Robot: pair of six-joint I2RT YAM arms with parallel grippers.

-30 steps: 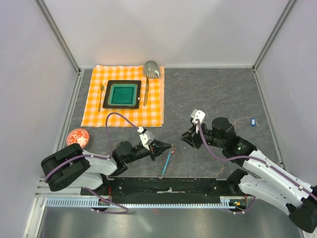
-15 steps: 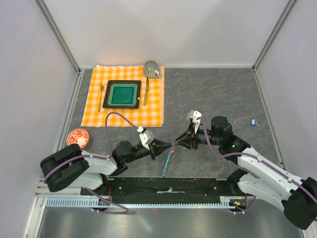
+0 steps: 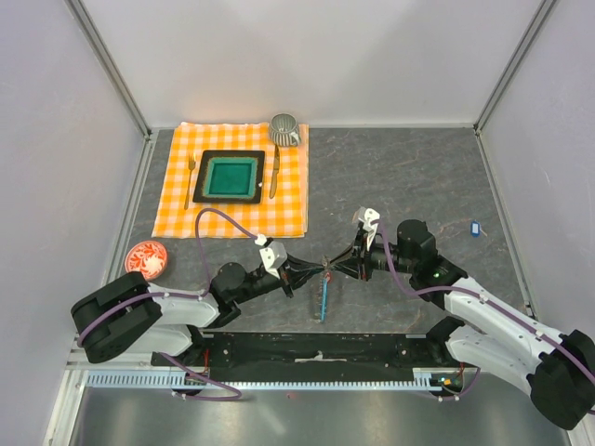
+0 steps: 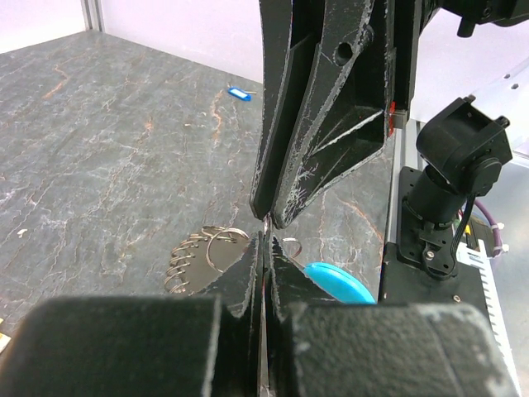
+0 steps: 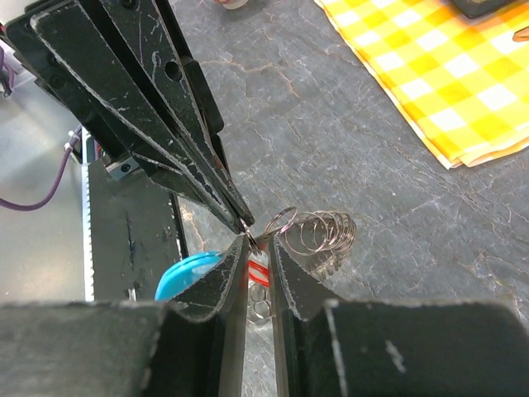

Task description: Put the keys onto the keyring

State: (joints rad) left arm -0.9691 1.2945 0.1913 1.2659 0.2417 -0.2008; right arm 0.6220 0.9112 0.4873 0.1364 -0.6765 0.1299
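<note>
Above the table (image 3: pixel 400 177), my left fingers (image 4: pixel 248 265) are clamped on the keyring (image 5: pixel 322 236). It's light, floppy, slippery wire, so pinch a single coil. My right fingers (image 5: pixel 223 277) sit barely apart around the red key (image 5: pixel 258 273); gripping it? Can't tell. Only the top and left wrist views show the blue key (image 3: pixel 474 227), well apart.

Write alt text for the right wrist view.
The black left hand and right hand meet tip to tip at a coil of thin silver wire rings, over a grey stone table. A light-blue oval tag shows beside them.
</note>
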